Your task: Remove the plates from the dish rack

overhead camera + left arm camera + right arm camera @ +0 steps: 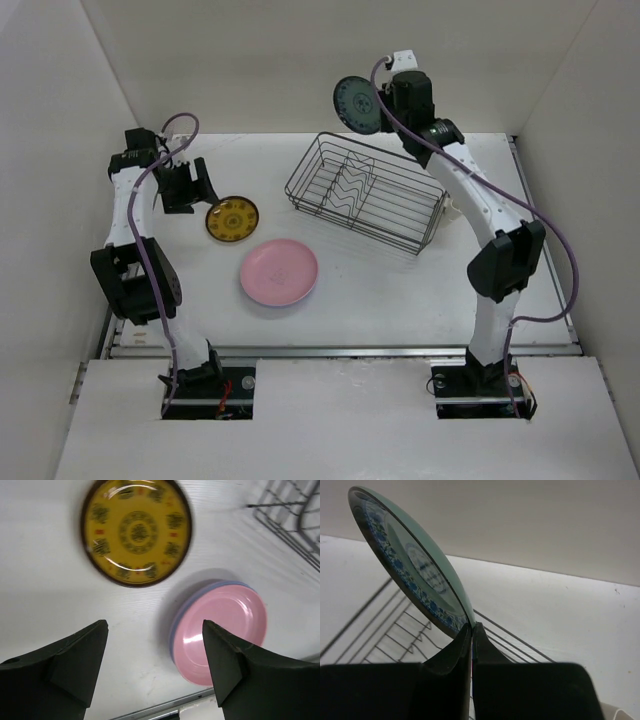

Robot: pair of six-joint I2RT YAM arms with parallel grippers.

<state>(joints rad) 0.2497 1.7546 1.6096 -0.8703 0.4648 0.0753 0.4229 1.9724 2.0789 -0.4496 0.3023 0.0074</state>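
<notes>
The dish rack (365, 190) is a dark wire basket at the back middle of the table, with no plates in it. My right gripper (381, 103) is raised above its far end, shut on the rim of a teal-patterned plate (357, 104) that stands on edge. In the right wrist view the fingertips pinch that teal plate (410, 565) at its lower edge, with the rack wires (385, 635) below. A yellow patterned plate (232, 219) and a pink plate (279, 272) lie flat on the table. My left gripper (155, 626) hovers open and holds nothing, just left of the yellow plate (136, 530).
In the left wrist view a lavender-blue rim shows under the pink plate (225, 630), so it tops a stack. A small cream cup (438, 210) hangs at the rack's right end. White walls close in the table on the left, the back and the right.
</notes>
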